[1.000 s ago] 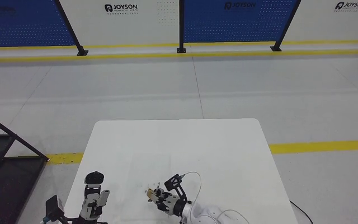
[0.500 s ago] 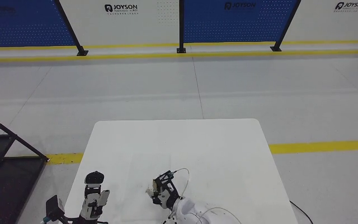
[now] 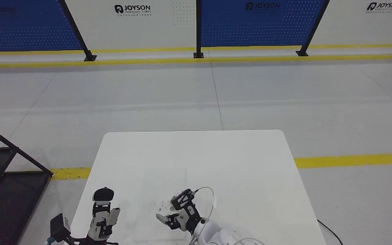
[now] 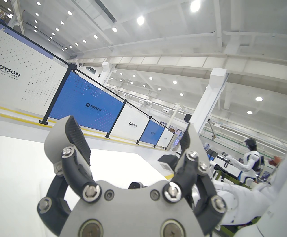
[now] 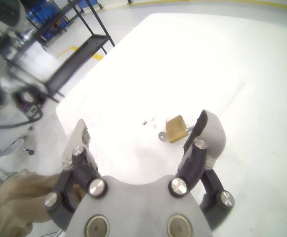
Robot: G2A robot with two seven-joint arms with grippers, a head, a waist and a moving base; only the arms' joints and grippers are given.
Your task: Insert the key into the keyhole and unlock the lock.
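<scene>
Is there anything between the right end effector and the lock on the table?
Nothing visible stands between them. The right end effector is open over the table, and the lock lies just beside one of its fingers. The key lies at the lock's other side.

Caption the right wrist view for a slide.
Open right gripper above white table, brass padlock and key beside one finger.

Ceiling lamps (image 4: 140, 20) bright; table (image 5: 170, 67) glare, probably overexposed.
</scene>
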